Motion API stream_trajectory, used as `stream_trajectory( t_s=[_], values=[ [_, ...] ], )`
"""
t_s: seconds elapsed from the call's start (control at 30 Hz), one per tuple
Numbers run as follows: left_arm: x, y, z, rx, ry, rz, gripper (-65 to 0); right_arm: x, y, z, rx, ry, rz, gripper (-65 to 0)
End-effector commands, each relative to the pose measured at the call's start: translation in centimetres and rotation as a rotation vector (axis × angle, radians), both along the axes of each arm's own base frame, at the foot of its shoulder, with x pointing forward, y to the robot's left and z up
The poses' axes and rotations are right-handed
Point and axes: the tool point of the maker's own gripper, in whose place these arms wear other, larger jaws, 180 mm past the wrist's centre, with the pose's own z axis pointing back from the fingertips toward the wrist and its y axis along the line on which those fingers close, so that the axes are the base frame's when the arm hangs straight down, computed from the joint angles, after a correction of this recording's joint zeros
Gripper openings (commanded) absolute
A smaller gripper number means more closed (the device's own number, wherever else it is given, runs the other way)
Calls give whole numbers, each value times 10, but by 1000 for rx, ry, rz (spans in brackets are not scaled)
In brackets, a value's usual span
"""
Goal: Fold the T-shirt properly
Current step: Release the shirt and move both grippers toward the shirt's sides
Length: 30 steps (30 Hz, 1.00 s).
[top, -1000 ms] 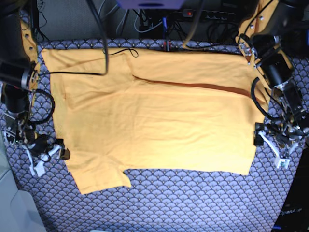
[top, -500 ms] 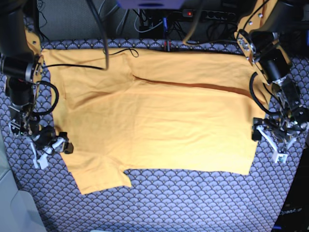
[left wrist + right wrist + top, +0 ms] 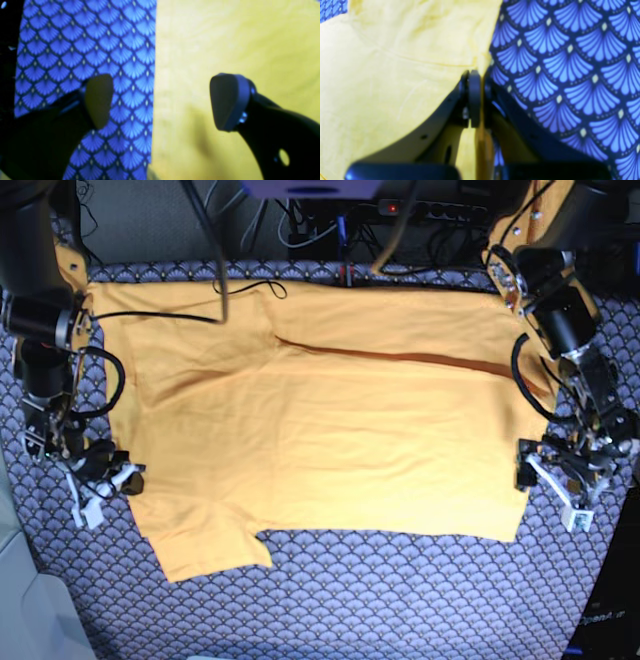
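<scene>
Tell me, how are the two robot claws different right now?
The right gripper is shut, pinching the edge of the yellow T-shirt; the left gripper is wide open, holding nothing.

The right gripper's fingers press together on cloth; the left gripper's fingers stand far apart, one over the patterned tablecloth, the other over the shirt.

Both sit right at a side edge of the shirt, on opposite sides.

T-shirt (image 3: 320,430) lies flat on tablecloth (image 3: 400,600). Right gripper (image 3: 125,478) at its left edge, left gripper (image 3: 545,470) at right edge.
</scene>
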Motion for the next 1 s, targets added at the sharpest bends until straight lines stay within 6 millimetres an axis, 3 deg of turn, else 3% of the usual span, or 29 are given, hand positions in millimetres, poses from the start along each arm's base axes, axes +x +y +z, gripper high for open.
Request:
stream_trajectory(
  t_s=[0.0, 0.33, 0.43, 0.63, 0.83, 0.97],
  values=[
    [19, 4, 18, -22, -59, 19, -53, 18, -10, 26, -4, -72, -13, -650],
    [62, -6, 1, -205, -155, 122, -52, 15, -8, 22, -2, -64, -11, -650],
    [63, 5, -9, -230, -150, 177, -52, 15, -8, 21, -5, -61, -8, -650],
    [75, 0, -15, -216, -174, 180, -52, 15, -8, 21, -9, -59, -6, -650],
    [70, -6, -34, -201, -157, 194, -52, 14, -9, 21, -10, -59, -7, -650],
    [70, -10, -36, -207, -159, 190, -52, 15, -9, 22, -10, -62, -7, -650]
  ],
)
